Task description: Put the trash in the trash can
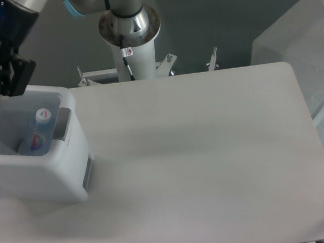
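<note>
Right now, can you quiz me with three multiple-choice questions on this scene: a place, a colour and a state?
1. Where is the plastic bottle?
A. on the table
B. inside the trash can
C. in the gripper

2. What colour is the trash can?
A. white
B. black
C. green

3. How is the gripper?
A. clamped on the bottle
B. empty, above the bin
C. resting on the table

Answers: 1 B, its white cap and bluish body show inside the bin's opening. 2 A, its walls are white. 3 B, its fingers hold nothing, above the bin's rim.
</note>
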Robot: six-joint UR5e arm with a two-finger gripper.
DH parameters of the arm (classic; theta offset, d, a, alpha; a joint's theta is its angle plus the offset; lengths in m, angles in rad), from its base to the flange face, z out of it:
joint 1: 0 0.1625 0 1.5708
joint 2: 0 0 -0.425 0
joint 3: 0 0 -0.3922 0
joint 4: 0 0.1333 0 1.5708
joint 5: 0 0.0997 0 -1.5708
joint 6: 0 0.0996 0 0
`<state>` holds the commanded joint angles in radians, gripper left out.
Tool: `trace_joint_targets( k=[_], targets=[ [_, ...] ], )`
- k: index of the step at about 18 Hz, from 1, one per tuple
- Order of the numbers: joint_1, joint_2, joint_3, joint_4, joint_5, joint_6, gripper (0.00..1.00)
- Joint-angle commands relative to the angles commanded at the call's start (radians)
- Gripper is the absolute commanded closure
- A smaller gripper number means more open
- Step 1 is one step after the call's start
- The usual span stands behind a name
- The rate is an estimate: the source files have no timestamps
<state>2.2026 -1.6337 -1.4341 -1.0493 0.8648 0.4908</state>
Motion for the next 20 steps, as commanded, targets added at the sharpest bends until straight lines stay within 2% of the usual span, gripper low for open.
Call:
trace_joint_targets(
  k=[4,8,12,15,20],
  targets=[
    [0.077,0.005,-0.051,-0.003,0.114,0.086,0.00],
    [0.211,0.008,-0.088,-0.003,0.293,0.198,0.00],
    [0.340,0.008,-0.144,-0.002,0.341,0.334,0.00],
    [0.397,0.008,-0.195,-0.002,0.442,0.442,0.00],
    [0.463,0.005,-0.245,-0.003,0.523,0.567,0.00]
  ],
)
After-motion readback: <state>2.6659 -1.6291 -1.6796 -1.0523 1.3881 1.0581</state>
